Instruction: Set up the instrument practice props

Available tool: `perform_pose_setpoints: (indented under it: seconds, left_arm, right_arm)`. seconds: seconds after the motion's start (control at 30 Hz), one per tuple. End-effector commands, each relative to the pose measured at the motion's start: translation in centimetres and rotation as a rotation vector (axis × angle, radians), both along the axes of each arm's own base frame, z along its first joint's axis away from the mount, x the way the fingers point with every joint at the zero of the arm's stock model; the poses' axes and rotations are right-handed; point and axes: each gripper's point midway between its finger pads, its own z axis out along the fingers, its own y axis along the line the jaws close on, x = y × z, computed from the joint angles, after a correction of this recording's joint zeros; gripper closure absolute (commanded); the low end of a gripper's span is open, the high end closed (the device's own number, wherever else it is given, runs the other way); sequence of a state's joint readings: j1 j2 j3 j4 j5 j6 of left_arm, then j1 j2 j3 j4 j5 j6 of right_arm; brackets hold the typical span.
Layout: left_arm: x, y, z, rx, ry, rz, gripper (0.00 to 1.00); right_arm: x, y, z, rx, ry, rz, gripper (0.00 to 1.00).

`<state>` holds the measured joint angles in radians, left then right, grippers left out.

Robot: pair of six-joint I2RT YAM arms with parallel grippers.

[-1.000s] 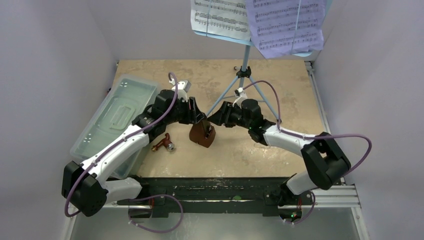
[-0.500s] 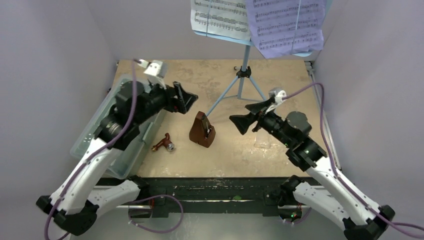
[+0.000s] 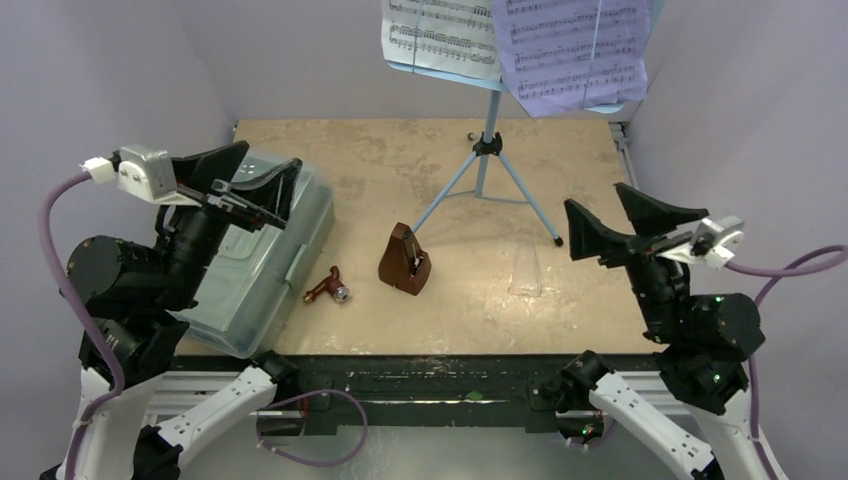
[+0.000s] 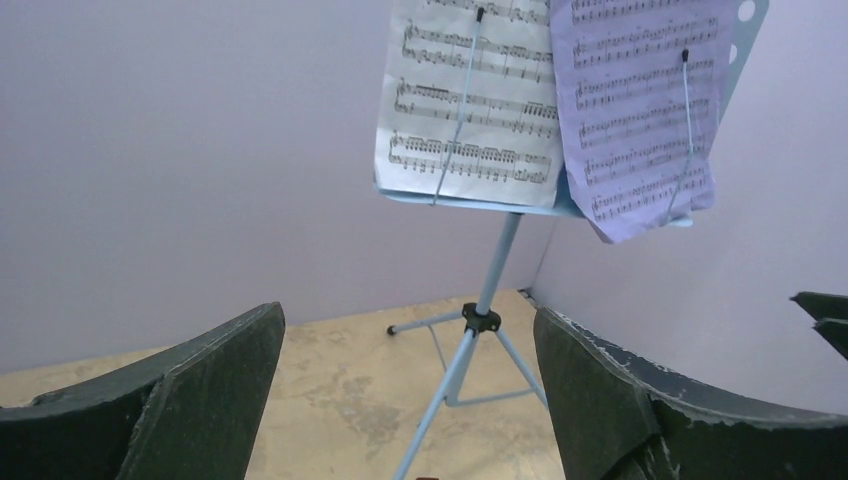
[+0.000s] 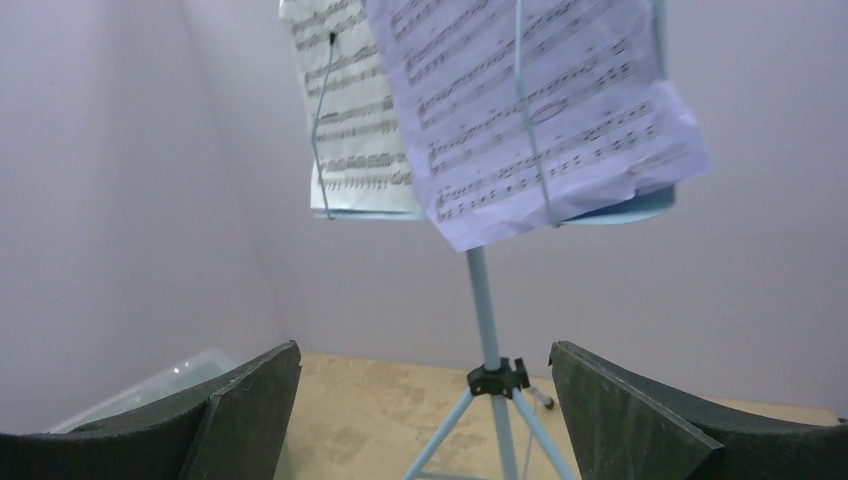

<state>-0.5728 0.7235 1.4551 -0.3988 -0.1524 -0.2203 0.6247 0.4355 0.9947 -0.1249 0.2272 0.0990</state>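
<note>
The light-blue music stand [image 3: 489, 112] stands at the back of the table, with a white page [image 3: 440, 35] and a lilac page [image 3: 575, 55] on its desk. The brown pyramid metronome [image 3: 404, 260] stands upright mid-table. Its clear cover [image 3: 525, 270] lies on the table to its right. My left gripper [image 3: 273, 154] is raised over the left side, open and empty. My right gripper [image 3: 592, 195] is raised at the right, open and empty. Both wrist views look between wide jaws at the stand [image 4: 497, 265] [image 5: 482, 300] and its pages.
A large clear lidded box [image 3: 255, 255] lies along the table's left edge under my left gripper. A small brown key-like part [image 3: 328, 288] lies between the box and the metronome. Lilac walls close in the table on three sides.
Both grippers were closed in on the metronome. They have opened and pulled back up and outward to their own sides. The metronome stays where it was.
</note>
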Motion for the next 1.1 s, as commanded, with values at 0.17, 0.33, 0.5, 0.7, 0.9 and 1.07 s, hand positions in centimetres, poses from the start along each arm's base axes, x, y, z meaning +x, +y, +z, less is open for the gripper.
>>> perform_pose_setpoints:
  seconds: [0.17,0.33,0.5,0.7,0.9,1.07]
  left_arm:
    - [2.2,0.6,-2.0,0.044,0.093,0.093,0.02]
    - [5.2,-2.6,-7.7,0.088,0.294,0.040,0.03]
    - [6.3,-5.0,-12.4,0.118,0.419,-0.026,0.03]
    - [6.6,-5.7,-14.1,0.136,0.455,-0.051,0.03]
    - [6.6,-5.5,-14.5,0.158,0.461,-0.042,0.03]
    - [6.7,-5.6,-15.0,0.164,0.470,-0.043,0.03]
  right_arm:
    - [4.8,2.7,-6.3,0.072,0.249,-0.019,0.01]
    - [9.0,9.2,-15.0,0.134,0.480,0.117,0.01]
    - [11.3,14.2,-20.7,0.166,0.634,0.238,0.01]
    - [12.6,19.6,-24.4,0.171,0.723,0.431,0.01]
    - [13.0,21.9,-26.2,0.173,0.775,0.509,0.01]
    - [12.4,22.8,-26.9,0.162,0.798,0.565,0.01]
